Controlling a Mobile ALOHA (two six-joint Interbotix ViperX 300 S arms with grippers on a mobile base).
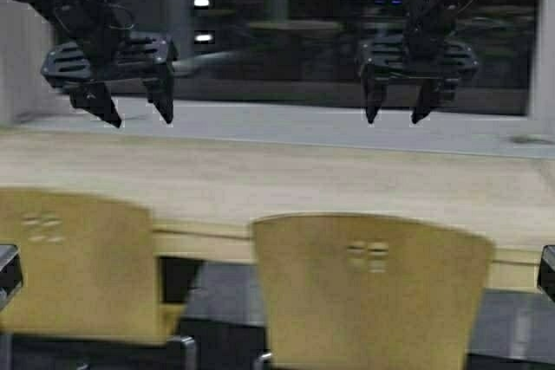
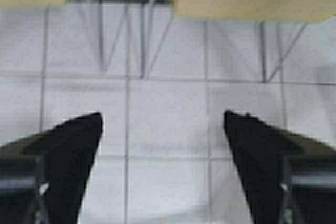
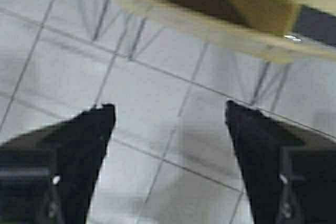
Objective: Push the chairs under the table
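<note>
My left pincer [image 1: 137, 115] and right pincer [image 1: 397, 114] hung open above the floor, short of the table; two plywood chairs [image 1: 373, 292] stood at its front edge, their seats already pushed under.

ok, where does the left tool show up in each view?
High: left tool upper left, open, hanging before the window.
Left wrist: its two dark fingers in the foreground, over floor tiles.
Right wrist: not in it; those are the right tool's.
Shared landmark: the tan chairs.
</note>
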